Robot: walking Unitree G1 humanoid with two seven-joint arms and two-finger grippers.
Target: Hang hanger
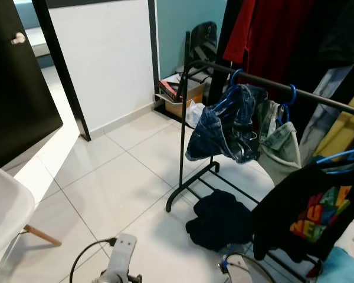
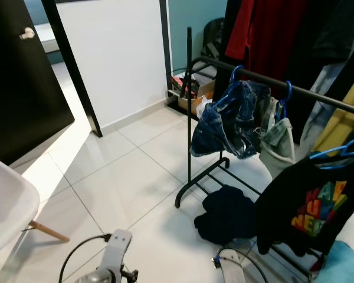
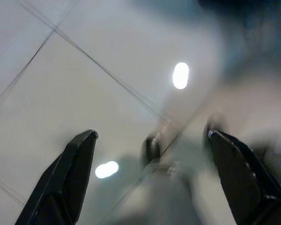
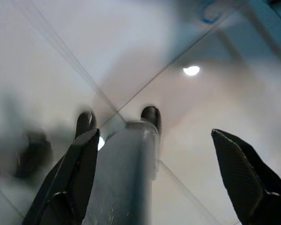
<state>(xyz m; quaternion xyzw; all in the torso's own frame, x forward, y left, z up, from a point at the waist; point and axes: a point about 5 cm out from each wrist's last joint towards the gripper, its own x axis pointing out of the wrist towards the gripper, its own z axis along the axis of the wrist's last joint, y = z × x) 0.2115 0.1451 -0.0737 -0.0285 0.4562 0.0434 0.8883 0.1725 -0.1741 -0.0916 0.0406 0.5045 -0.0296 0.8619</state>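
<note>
Cardboard box [image 1: 180,94] by the wall, crammed with odds and ends, hard to tell what. Black clothes rack [image 1: 192,135] with jeans [image 1: 227,124] on a blue hanger [image 1: 233,79], second blue hanger [image 1: 290,94] just beside on the same rail. Dark heap [image 1: 220,219] at the rack's foot. Plenty of open tile [image 1: 112,188] leftward. Left gripper [image 3: 150,154] and right gripper [image 4: 154,154] both spread wide, grasping nothing, aimed at the floor.
</note>
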